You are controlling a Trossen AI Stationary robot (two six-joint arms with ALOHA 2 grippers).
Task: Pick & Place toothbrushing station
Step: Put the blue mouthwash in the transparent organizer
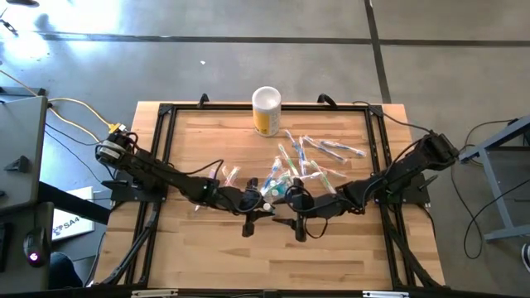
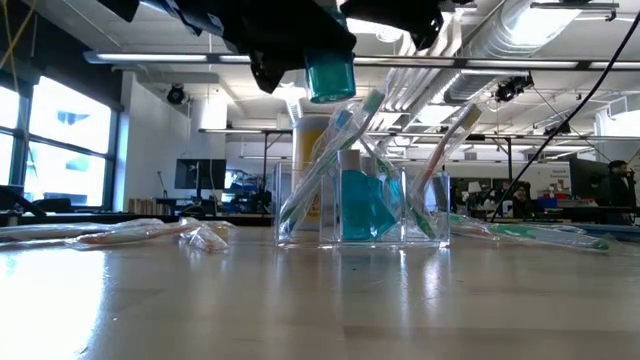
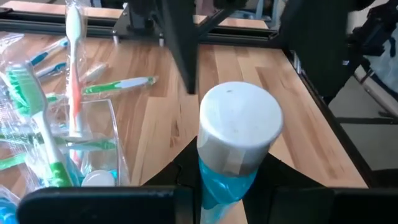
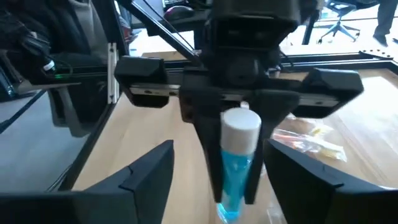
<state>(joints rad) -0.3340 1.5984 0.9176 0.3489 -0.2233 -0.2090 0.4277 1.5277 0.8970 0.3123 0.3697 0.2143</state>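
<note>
Mid-table: left gripper (image 4: 233, 186) jaws closed on the teal bottle, held above the table (image 1: 207, 257) — just beside the clear holder (image 2: 345, 205) of toothbrushes (image 2: 330, 160). Right gripper (image 4: 242, 186) faces it, jaws spread wide, empty.

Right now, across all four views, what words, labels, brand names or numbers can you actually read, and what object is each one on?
"SAA": partly legible on a white sheet lying on the floor beside the table's left edge, high view; the rest is too small.
Yellow-and-white cylindrical container: print too blurred to read.
Teal bottle held in the left gripper: no readable text.
Toothbrushes: no legible markings.
</note>
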